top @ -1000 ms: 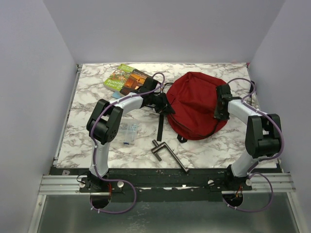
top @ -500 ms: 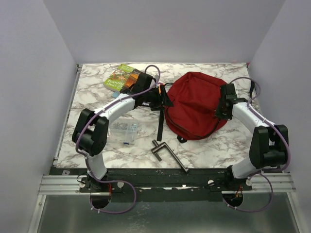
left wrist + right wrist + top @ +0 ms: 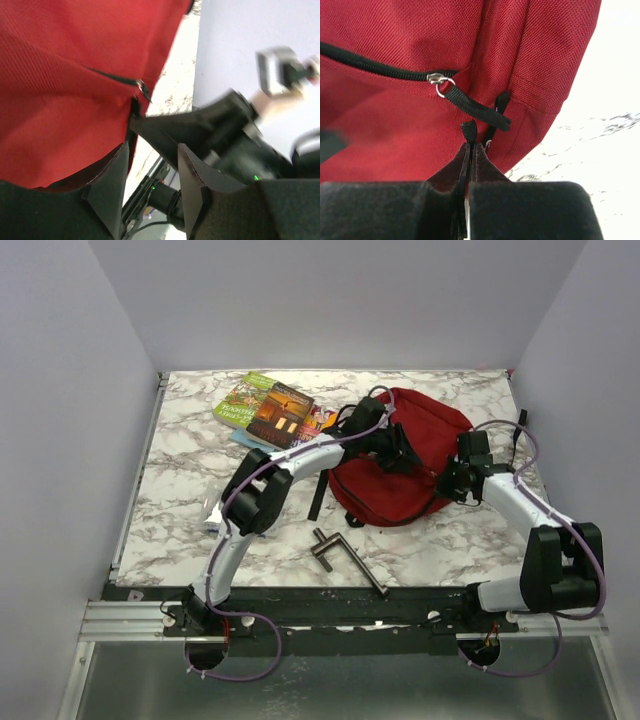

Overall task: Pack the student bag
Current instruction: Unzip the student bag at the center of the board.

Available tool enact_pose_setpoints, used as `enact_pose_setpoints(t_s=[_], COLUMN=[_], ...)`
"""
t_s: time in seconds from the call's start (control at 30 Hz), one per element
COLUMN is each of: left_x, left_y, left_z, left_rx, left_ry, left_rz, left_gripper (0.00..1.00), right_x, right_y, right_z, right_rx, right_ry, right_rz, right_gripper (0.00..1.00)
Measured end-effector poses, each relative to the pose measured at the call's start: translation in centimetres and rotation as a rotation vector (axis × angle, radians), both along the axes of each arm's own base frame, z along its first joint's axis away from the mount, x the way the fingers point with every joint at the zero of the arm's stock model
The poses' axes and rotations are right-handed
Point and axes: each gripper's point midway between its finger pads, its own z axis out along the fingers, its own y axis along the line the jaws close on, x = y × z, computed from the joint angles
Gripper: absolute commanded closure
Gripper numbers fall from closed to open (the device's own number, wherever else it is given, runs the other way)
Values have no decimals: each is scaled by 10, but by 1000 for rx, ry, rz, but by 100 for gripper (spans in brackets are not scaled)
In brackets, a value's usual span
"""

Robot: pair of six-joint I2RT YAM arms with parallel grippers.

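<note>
Left gripper (image 3: 152,150): fingers apart, empty, over middle of student bag (image 3: 388,495). Right gripper (image 3: 470,146): clamped on black pull tab (image 3: 468,129), bag's right edge.

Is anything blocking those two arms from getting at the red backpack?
Nothing visible does. The right end effector is shut on a black fabric tab of the student bag, and the left end effector hangs open right beside its red fabric, with no other object between them.
</note>
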Motion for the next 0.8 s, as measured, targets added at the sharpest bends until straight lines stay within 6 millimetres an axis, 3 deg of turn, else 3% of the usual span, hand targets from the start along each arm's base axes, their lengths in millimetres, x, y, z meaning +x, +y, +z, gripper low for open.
enact_pose_setpoints(t_s=[0.13, 0.23, 0.43, 0.6, 0.67, 0.8], left_x=[9, 18, 39, 43, 40, 31], left_y=[-20, -25, -48, -72, -79, -81], left_z=[-40, -54, -55, -56, -57, -58], left_rx=[14, 8, -56, -100, -106, -107], left_ry=[145, 213, 272, 268, 270, 258], left_rz=[48, 93, 146, 139, 131, 107], left_gripper=[57, 57, 60, 62, 59, 47], right_x=[-10, -15, -33, -53, -62, -66], right_y=[10, 18, 42, 89, 102, 108], right_z=[11, 22, 39, 45, 43, 44], right_rx=[61, 104, 195, 317, 360, 382], right_ry=[-29, -59, -100, -77, -49, -36], right_rz=[18, 41, 128, 270, 312, 325], right_gripper=[99, 99, 99, 100, 99, 99])
